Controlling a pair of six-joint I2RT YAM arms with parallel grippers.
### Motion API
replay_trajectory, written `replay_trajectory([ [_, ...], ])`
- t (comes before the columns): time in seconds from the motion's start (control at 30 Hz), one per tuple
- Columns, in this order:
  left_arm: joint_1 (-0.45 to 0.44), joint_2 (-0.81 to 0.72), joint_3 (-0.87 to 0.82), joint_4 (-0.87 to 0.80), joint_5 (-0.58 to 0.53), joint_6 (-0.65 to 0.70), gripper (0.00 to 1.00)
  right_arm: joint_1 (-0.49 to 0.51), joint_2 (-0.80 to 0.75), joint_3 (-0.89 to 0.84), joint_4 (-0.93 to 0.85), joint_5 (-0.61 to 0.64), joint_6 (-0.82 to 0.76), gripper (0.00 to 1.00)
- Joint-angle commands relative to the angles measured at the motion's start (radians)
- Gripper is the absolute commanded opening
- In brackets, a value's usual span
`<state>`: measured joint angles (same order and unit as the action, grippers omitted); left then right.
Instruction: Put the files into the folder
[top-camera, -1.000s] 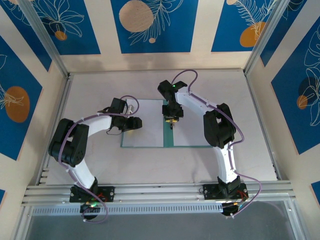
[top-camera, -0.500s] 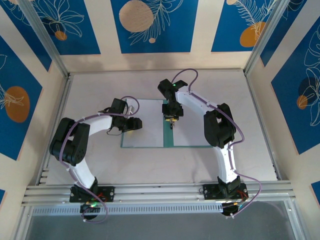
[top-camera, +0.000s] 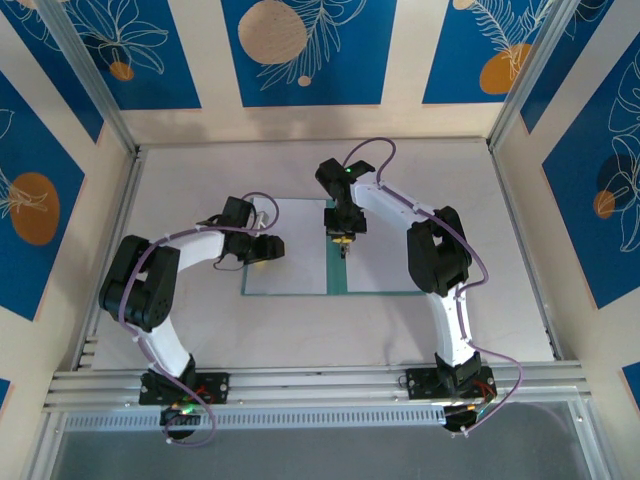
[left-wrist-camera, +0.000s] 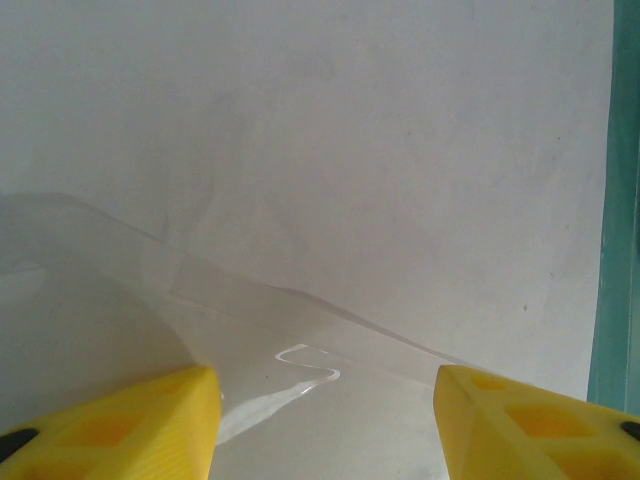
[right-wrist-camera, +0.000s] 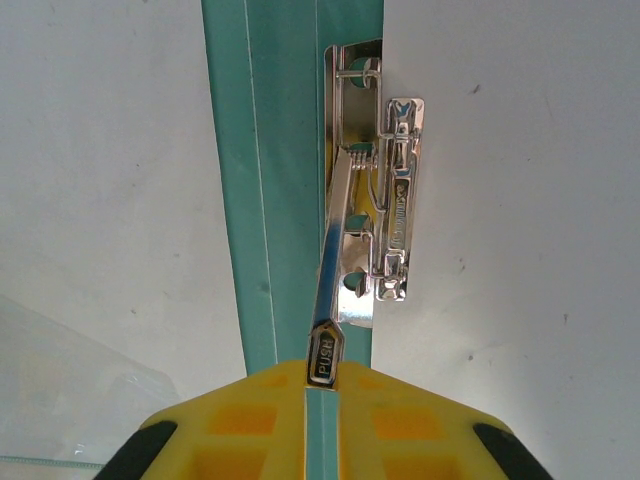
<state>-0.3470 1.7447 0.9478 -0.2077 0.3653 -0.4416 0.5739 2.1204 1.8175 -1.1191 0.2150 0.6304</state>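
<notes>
1 teal folder (top-camera: 337, 280) lies open at the middle of the table (top-camera: 250, 330), showing 2 leaves. There are 2 white paper sheets on it: 1 left sheet (top-camera: 305, 230) on the left leaf and 1 right sheet (top-camera: 385, 265) on the right leaf. 1 silver clip (right-wrist-camera: 375, 230) sits beside the spine, with 1 lever (right-wrist-camera: 328, 350) marked PUSH. 1 clear plastic sheet (left-wrist-camera: 150, 300) lies over the left side. 2 arms stand at the table's near edge: 1 left arm (top-camera: 150, 290) and 1 right arm (top-camera: 440, 260). They carry 2 grippers, 1 left gripper (left-wrist-camera: 325, 400) and 1 right gripper (right-wrist-camera: 322, 400), each with 2 yellow fingers (left-wrist-camera: 520, 420), so 4 fingers altogether.
</notes>
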Motion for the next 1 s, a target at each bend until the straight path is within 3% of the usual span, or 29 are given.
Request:
replay_trajectory([
  [0.0,-0.010,0.024,0.024,-0.035,0.014,0.021,0.59,-0.007,0.018,0.013,-0.022,-0.011,0.000,0.15],
  [0.97,-0.017,0.088,0.056,-0.117,-0.044,0.050,0.58,0.000,0.019,-0.099,-0.006,0.053,-0.011,0.14],
])
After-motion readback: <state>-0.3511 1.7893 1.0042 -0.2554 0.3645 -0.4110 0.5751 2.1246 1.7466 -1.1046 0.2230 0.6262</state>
